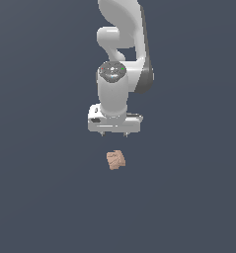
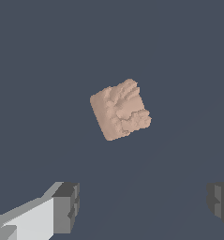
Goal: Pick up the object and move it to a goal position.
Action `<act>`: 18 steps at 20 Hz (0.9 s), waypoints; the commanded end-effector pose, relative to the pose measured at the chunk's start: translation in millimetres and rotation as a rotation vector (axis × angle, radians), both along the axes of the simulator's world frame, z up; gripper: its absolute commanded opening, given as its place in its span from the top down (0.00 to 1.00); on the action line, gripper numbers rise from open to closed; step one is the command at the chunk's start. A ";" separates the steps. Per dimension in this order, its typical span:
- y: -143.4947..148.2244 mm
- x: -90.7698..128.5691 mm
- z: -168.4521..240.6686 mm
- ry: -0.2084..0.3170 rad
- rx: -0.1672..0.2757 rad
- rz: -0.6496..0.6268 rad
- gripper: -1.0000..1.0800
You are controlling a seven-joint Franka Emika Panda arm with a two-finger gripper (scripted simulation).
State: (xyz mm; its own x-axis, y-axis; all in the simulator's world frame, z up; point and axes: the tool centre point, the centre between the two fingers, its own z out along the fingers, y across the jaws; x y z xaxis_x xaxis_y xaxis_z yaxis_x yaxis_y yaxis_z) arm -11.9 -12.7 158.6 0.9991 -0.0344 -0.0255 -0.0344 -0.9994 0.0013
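On the flat dark floor, just in front of the arm in the exterior view, sits the object (image 1: 116,160), a small pinkish-tan lump w/ a wrinkled, bumpy top, roughly cubic and turned at an angle. The gripper (image 1: 114,134) hangs above it, apart from it, nothing held; jaws stand wide open, much wider than the lump, as the wrist view shows w/ the object (image 2: 120,109) lying beyond the two dark fingertips (image 2: 66,206), not yet between them. Step in hand, as I judge it: line up and come down. To do it well, prob. shift the gripper fwd till the lump sits centred between the pads, rotate the wrist so the pads meet two flat opposite faces, not corners, then descend straight & close gently; bumpy surface may slip if caught on an edge. Nothing else around, no obstacle in the way. No goal marker visible.
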 end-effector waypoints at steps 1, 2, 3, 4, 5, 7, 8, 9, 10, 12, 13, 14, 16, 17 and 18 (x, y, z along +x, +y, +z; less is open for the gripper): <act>0.0 0.0 0.0 0.000 0.000 0.000 0.04; 0.1 0.2 0.2 -0.001 0.000 0.001 0.04; 0.3 0.8 0.8 -0.002 -0.001 0.004 0.04; 0.6 1.8 1.7 -0.005 -0.002 0.008 0.04; 1.0 3.1 3.1 -0.009 -0.003 0.015 0.04; 2.3 6.9 7.0 -0.020 -0.006 0.032 0.04; 2.9 8.6 8.9 -0.025 -0.008 0.040 0.04; 3.4 9.9 10.5 -0.029 -0.010 0.047 0.04; 3.8 10.9 11.8 -0.032 -0.011 0.051 0.04; 4.1 11.6 13.1 -0.035 -0.012 0.054 0.04; 4.0 11.3 12.9 -0.034 -0.011 0.053 0.04; 3.9 11.2 12.4 -0.033 -0.011 0.052 0.04; 3.8 11.8 11.1 -0.033 -0.011 0.056 0.04; 3.9 12.5 10.3 -0.033 -0.011 0.061 0.04; 3.9 13.4 9.2 -0.033 -0.011 0.067 0.04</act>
